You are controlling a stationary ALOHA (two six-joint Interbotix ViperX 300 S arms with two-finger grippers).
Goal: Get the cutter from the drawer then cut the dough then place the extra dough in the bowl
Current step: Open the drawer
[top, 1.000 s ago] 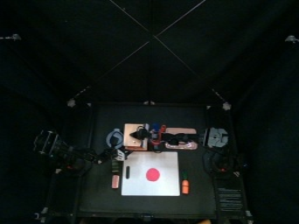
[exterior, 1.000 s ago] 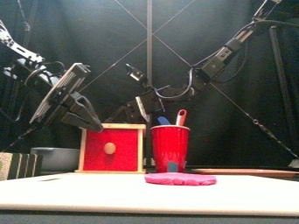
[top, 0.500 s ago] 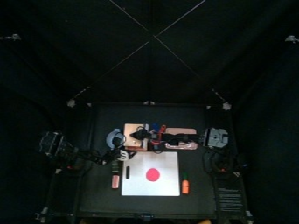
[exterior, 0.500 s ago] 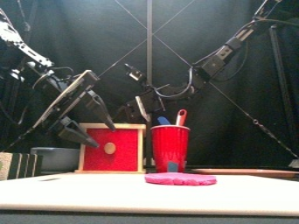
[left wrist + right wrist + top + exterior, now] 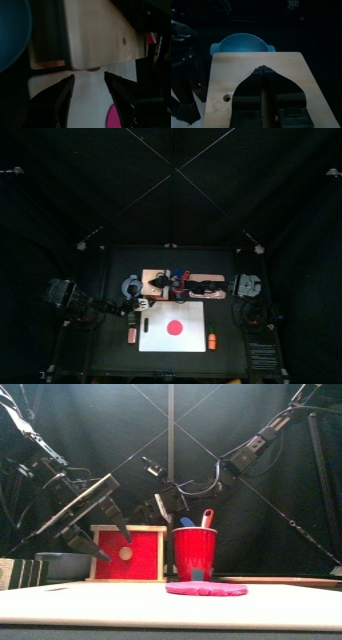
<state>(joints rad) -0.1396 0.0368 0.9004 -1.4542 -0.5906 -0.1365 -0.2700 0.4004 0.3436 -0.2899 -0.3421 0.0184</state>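
Note:
The pale wooden box [image 5: 156,278] stands at the back of the table, its red drawer front [image 5: 130,554] shut. My left gripper [image 5: 111,546] hangs open just in front of that drawer; in the left wrist view the drawer's small knob [image 5: 93,68] sits just beyond the open left gripper [image 5: 88,76]. My right gripper [image 5: 263,70] is shut and rests on the box's top. A flat red dough disc [image 5: 174,325] lies on the white cutting board [image 5: 158,316]. The blue-grey bowl [image 5: 128,285] sits left of the box. No cutter shows.
A red cup [image 5: 195,552] holding a blue and a red toy knife stands right of the box, behind the dough [image 5: 206,588]. A small pinkish block and a small orange toy [image 5: 131,335] [image 5: 211,341] lie beside the board's left and right edges.
My left gripper has come down and moved right, from high beside the box to the level of the drawer front. The right gripper has stayed on the box top.

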